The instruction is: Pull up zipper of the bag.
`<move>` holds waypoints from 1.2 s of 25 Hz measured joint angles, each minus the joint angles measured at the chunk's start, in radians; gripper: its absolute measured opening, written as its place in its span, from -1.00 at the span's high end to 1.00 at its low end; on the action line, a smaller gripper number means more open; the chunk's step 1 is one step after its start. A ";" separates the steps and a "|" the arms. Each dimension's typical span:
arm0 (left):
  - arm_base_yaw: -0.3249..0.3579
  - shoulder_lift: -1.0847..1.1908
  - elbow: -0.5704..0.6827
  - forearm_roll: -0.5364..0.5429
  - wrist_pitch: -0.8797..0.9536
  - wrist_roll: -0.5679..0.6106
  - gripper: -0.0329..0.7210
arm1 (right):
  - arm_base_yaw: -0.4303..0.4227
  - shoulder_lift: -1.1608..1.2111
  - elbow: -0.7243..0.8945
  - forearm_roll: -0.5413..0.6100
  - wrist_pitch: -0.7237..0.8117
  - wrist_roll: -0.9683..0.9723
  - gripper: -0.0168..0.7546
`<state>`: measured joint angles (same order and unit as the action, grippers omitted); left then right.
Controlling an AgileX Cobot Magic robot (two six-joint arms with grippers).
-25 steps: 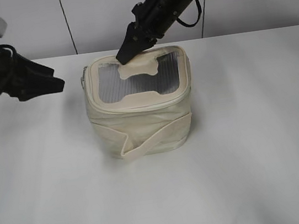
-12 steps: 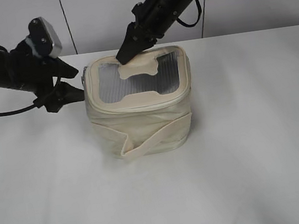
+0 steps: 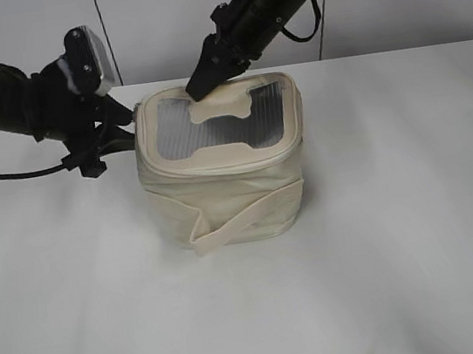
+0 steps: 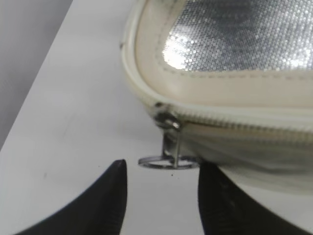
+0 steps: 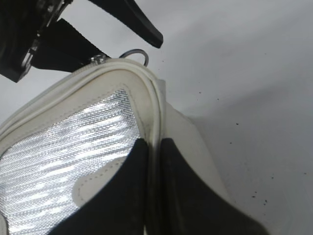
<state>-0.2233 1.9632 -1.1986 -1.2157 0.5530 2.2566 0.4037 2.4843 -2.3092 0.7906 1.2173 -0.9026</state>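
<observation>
The cream bag [image 3: 225,187] stands upright mid-table, with a grey top panel and a bone-shaped patch. My right gripper [image 3: 200,84] is shut on the lid's far rim; in the right wrist view [image 5: 153,152] its fingers pinch the rim [image 5: 155,110]. My left gripper [image 3: 121,128] is open at the bag's top left corner. In the left wrist view [image 4: 161,183] the silver ring pull [image 4: 168,161] hangs from the zipper track [image 4: 234,120], just ahead of the open fingertips and not gripped. The pull also shows in the right wrist view [image 5: 135,53].
The white table [image 3: 388,252] stretches around the bag. A cream strap [image 3: 243,220] loops across the bag's front side. A pale panelled wall [image 3: 137,32] stands behind. The left arm's cable [image 3: 7,176] trails on the table at the left.
My left arm has moved right and forward to the bag's top left corner and turned its wrist. The right gripper has stayed on the lid rim. The bag has not moved.
</observation>
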 joint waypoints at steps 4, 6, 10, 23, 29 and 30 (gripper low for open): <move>-0.012 0.000 0.000 0.010 -0.008 0.002 0.15 | -0.001 0.000 0.000 -0.003 0.000 0.002 0.82; -0.014 0.000 0.000 0.012 -0.012 0.002 0.20 | -0.001 0.000 0.000 -0.004 0.000 0.002 0.82; -0.018 0.001 -0.001 0.012 -0.030 0.002 0.48 | -0.001 0.000 0.000 -0.004 0.000 0.002 0.82; -0.028 0.002 -0.001 -0.003 -0.090 0.002 0.08 | -0.001 0.000 0.000 -0.002 0.000 0.003 0.83; -0.028 0.002 -0.004 -0.006 -0.124 0.002 -0.24 | -0.001 0.000 0.000 -0.002 0.000 0.003 0.83; -0.029 0.002 -0.004 -0.006 -0.131 0.002 -0.25 | -0.001 0.000 0.000 -0.002 0.000 0.003 0.83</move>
<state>-0.2520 1.9655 -1.2025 -1.2215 0.4221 2.2582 0.4027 2.4843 -2.3092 0.7890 1.2173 -0.8994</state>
